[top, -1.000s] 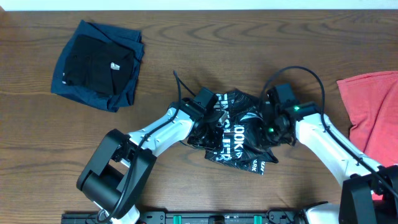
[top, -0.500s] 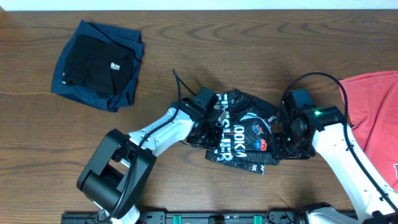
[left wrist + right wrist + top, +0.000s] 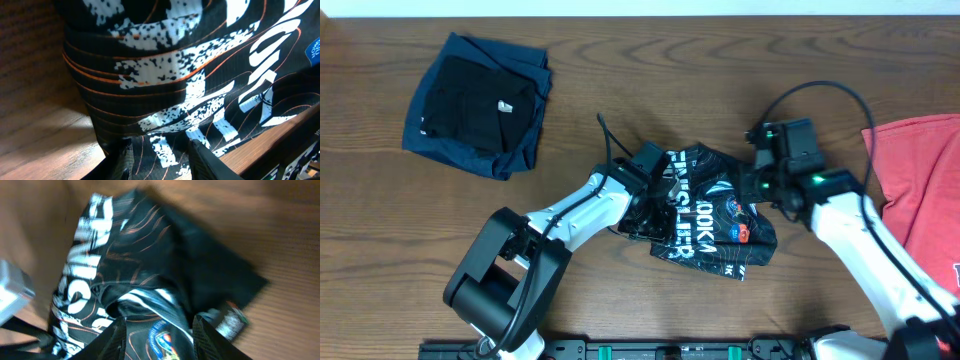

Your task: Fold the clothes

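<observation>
Jersey (image 3: 710, 215): light, limp, likely slick (bunches, won't hold crease alone). Left gripper (image 3: 157, 146) jaws apart, cloth just beneath; right gripper (image 3: 159, 324) likewise apart. Pinch folded edge just ahead of fingertips.

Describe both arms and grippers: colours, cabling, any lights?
Both arms have glossy white links with black joint housings: left arm, right arm. A thin black cable loops over the right wrist. Green lights glow there too. Left gripper and right gripper have dark fingers.
</observation>
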{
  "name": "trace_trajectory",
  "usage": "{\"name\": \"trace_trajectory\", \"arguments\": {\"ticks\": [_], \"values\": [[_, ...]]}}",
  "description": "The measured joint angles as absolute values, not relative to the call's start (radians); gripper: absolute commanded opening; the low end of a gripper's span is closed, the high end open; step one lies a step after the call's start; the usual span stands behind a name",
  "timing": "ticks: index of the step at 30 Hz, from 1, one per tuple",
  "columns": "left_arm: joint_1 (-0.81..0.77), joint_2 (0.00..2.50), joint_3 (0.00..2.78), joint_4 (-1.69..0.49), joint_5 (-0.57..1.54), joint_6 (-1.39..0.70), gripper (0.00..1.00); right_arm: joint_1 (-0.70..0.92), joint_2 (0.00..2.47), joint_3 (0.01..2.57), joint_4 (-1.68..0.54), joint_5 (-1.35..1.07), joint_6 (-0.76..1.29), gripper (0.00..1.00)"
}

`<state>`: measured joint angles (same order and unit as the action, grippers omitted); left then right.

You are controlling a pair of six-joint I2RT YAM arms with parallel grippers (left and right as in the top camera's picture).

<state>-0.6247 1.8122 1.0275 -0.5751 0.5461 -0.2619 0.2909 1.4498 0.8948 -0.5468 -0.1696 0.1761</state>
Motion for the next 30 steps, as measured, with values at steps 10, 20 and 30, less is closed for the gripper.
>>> {"name": "trace_trajectory", "arguments": {"ticks": [10, 20, 30], "values": [[-0.625, 1.812, 1.028, -0.575, 0.546, -0.262, 0.4, 0.35, 1.65, 0.88, -0.435, -0.179, 0.123, 0.08], [-0.625, 1.812, 1.028, -0.574, 0.543, -0.262, 0.4, 0.237, 1.584, 0.915, -0.538, -0.166, 0.171, 0.05], [-0.625, 1.812, 1.028, -0.571, 0.543, -0.262, 0.4, 0.03, 1.553, 0.932, -0.56, -0.221, 0.218, 0.6]]}}
